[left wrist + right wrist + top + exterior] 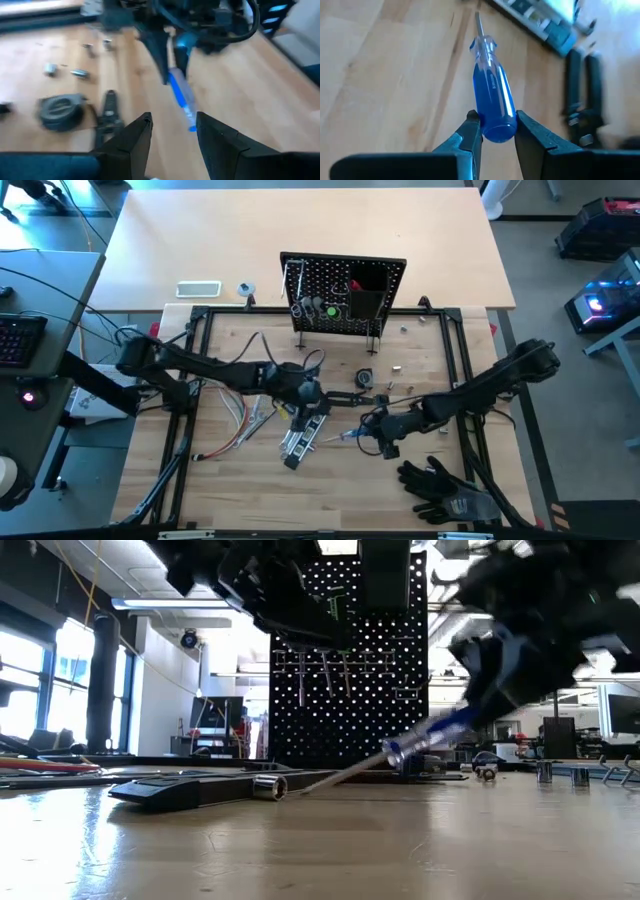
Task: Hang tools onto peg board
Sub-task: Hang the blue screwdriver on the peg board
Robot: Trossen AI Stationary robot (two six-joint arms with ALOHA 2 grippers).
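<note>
The blue-handled screwdriver [492, 95] is held by my right gripper [495, 131], right of the table's middle in the high view [347, 437]. It slants down, its tip low near the table [310, 785]. My left gripper [172, 132] stands open just left of it [325, 405], pointing at the screwdriver, with nothing between its fingers. The black peg board [345, 295] stands upright at the far middle, with a few tools [310, 308] hanging on it and a black bin [367, 298] on its front. My right gripper pinches the butt end of the blue handle [496, 125] between its two fingers, which reach along the screwdriver from behind its end and slant downward. The handle is lifted clear and the shaft [345, 772] slopes down toward the table; whether the tip touches, I cannot tell.
A black-silver bar [200, 787] lies on the table left of the screwdriver. Black pliers [110, 117], a tape measure [60, 110] and small metal bits [77, 73] lie toward the board. Coloured wires [240, 420] lie at the left, black gloves [445, 490] at the near right.
</note>
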